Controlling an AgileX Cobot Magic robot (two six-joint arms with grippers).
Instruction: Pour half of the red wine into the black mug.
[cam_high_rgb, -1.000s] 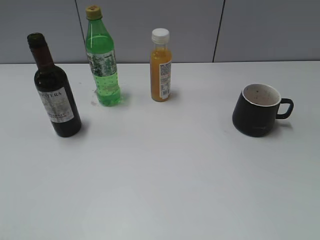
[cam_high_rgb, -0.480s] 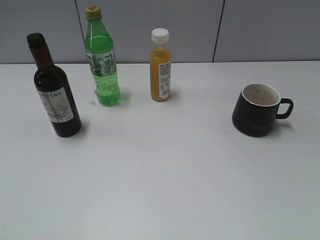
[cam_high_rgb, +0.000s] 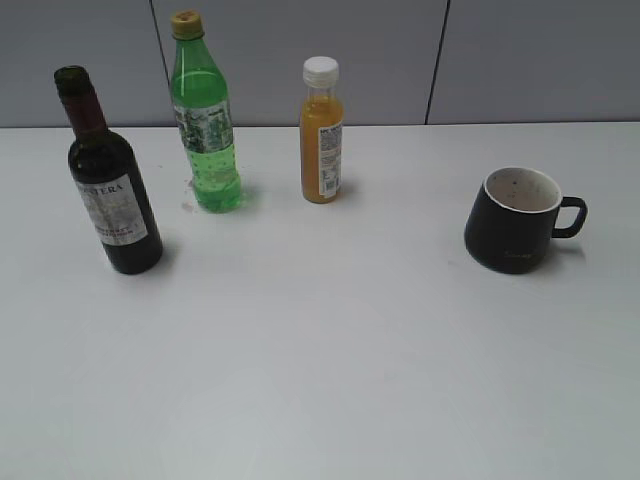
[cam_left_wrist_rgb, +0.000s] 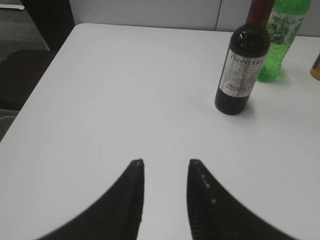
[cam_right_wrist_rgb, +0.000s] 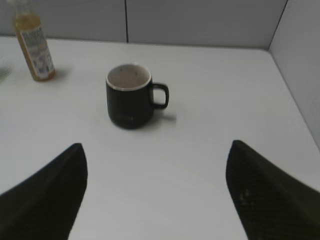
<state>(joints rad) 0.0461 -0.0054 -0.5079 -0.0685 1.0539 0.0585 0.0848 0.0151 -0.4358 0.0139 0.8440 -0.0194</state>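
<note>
Three bottles and one mug on the white table (cam_high_rgb: 330, 350) in the exterior view, no arms in shot. Wine bottle (cam_high_rgb: 108, 180) stands upright far left, dark glass, white-grey label, no cap visible on the neck. Green soda bottle (cam_high_rgb: 205, 120) sits behind and to its right, near but apart. Orange juice bottle (cam_high_rgb: 321, 135) with white cap is near the middle back. Black mug (cam_high_rgb: 515, 222) stands upright far right, handle pointing right, well apart from all bottles.

Left wrist view: left gripper (cam_left_wrist_rgb: 165, 167) hangs over bare table, jaws parted by a narrow gap, nothing between them. Wine bottle (cam_left_wrist_rgb: 242, 70) is ahead and to the right, well apart from the fingertips; green soda bottle (cam_left_wrist_rgb: 277, 42) just behind it.

Right wrist view: right gripper (cam_right_wrist_rgb: 156, 155) spread wide, nothing held. Black mug (cam_right_wrist_rgb: 130, 97) sits ahead, between the two fingers' lines but well clear of both, interior pale and speckled. Orange juice bottle (cam_right_wrist_rgb: 34, 47) at top left.
</note>
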